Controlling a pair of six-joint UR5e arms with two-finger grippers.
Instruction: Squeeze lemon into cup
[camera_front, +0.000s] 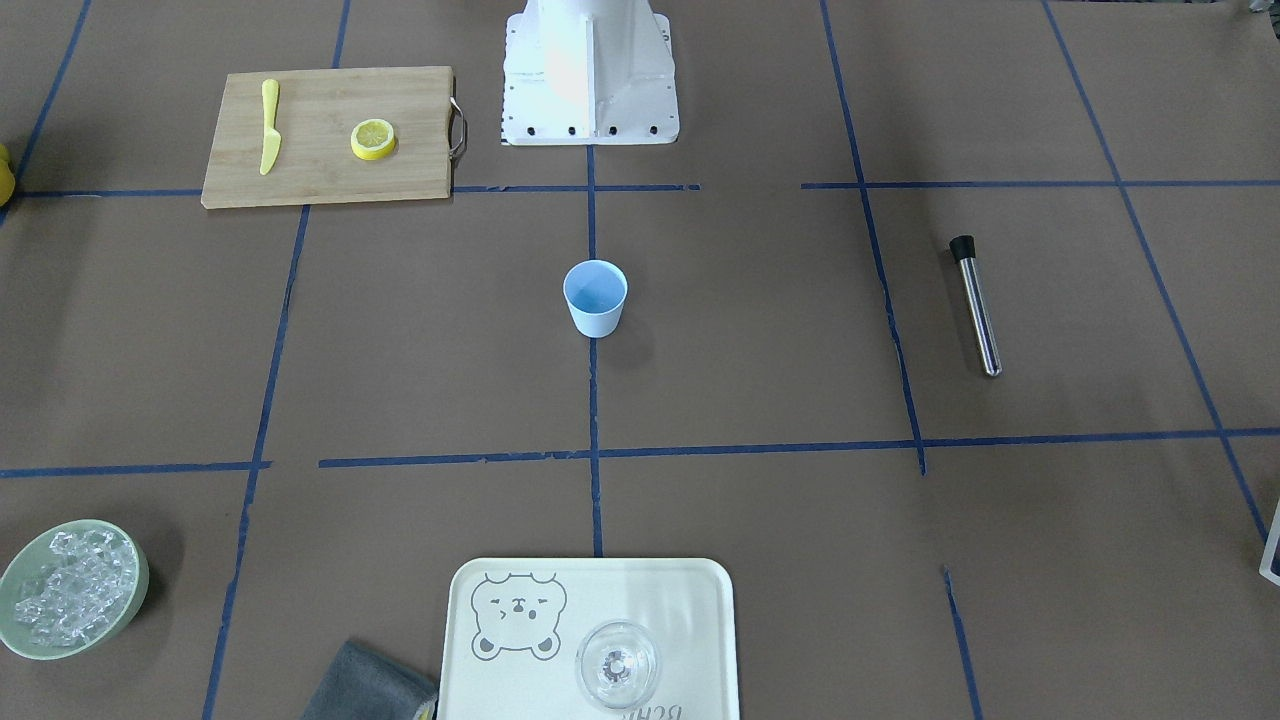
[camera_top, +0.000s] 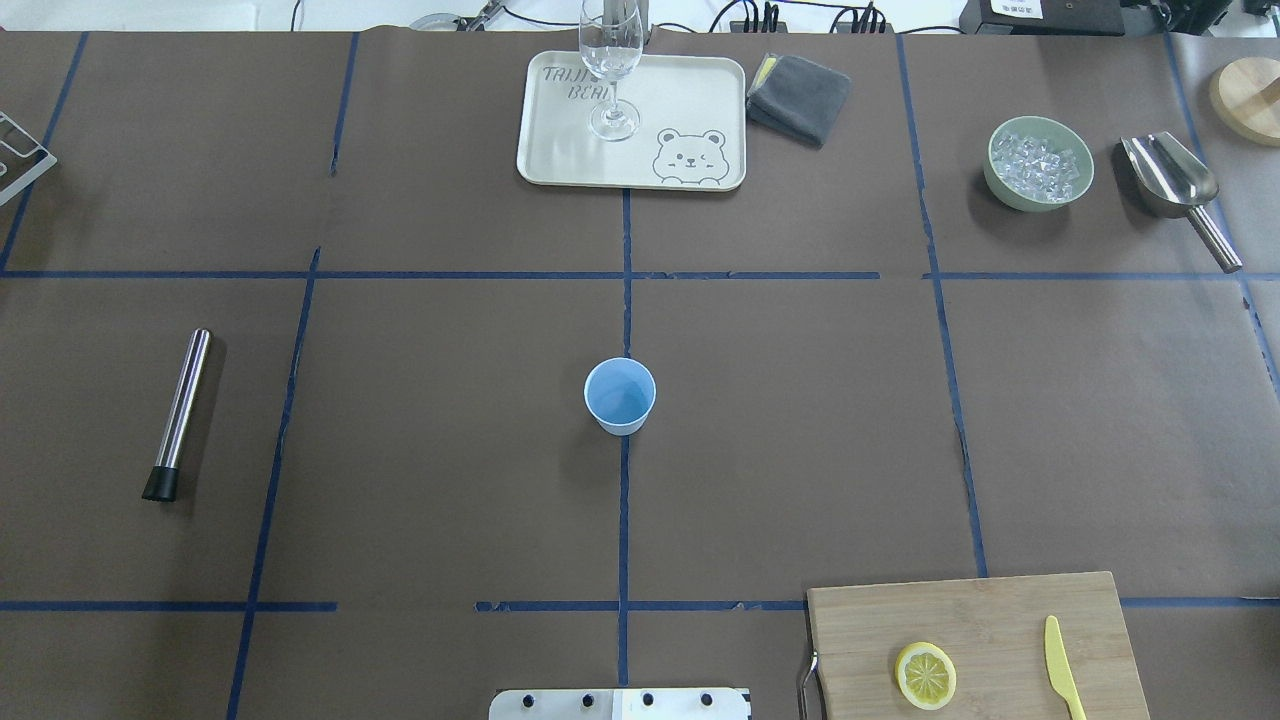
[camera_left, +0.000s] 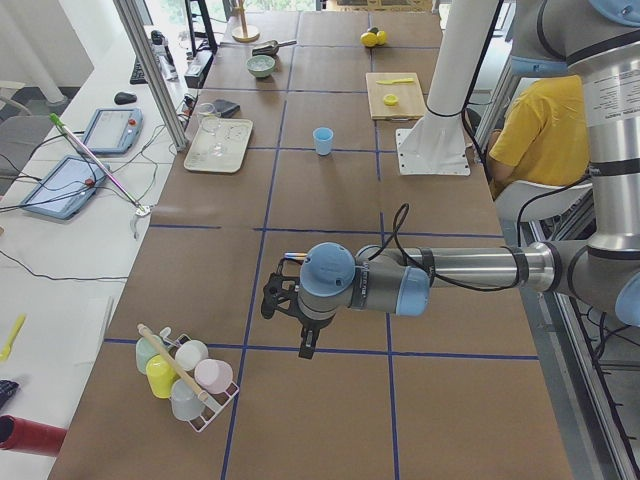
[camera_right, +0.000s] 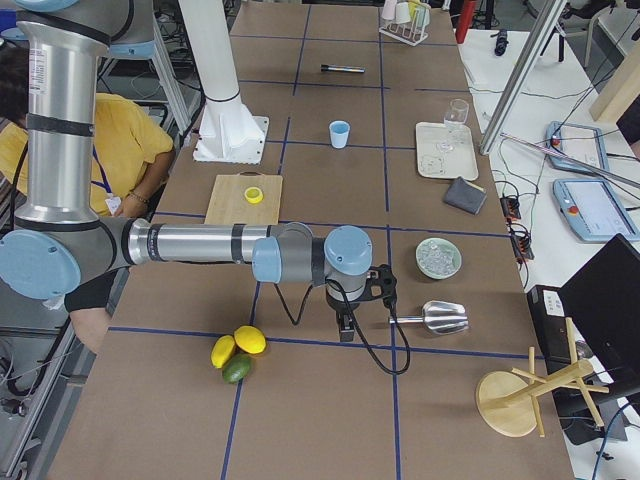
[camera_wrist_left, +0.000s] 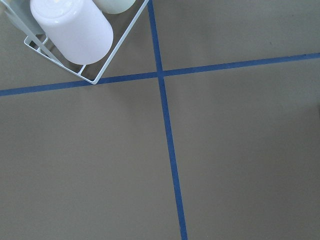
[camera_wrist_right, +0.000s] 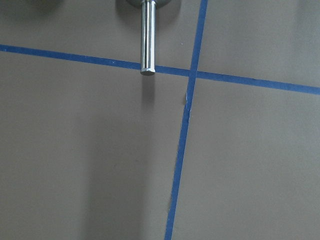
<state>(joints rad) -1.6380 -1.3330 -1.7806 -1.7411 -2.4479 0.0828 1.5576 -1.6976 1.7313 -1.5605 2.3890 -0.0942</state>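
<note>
You'll find the thin round lemon slice (camera_top: 925, 676) on the bamboo cutting board (camera_top: 1000, 610), at about four o'clock from the small light-blue cup (camera_top: 620, 396) in the overhead view and well apart from it. A long yellow plastic knife (camera_top: 1063, 680) lies just beside the slice at three o'clock. A steel rod with a black tip (camera_top: 180, 412) lies at nine o'clock from the cup. The left gripper (camera_left: 306, 340) and right gripper (camera_right: 345, 325) hang over the table's far ends; their jaws are parted.

The tray (camera_top: 560, 150) bears grey lettering, roughly "TAIJI BEA…", its end hidden behind the stemmed glass (camera_top: 611, 45).
</note>
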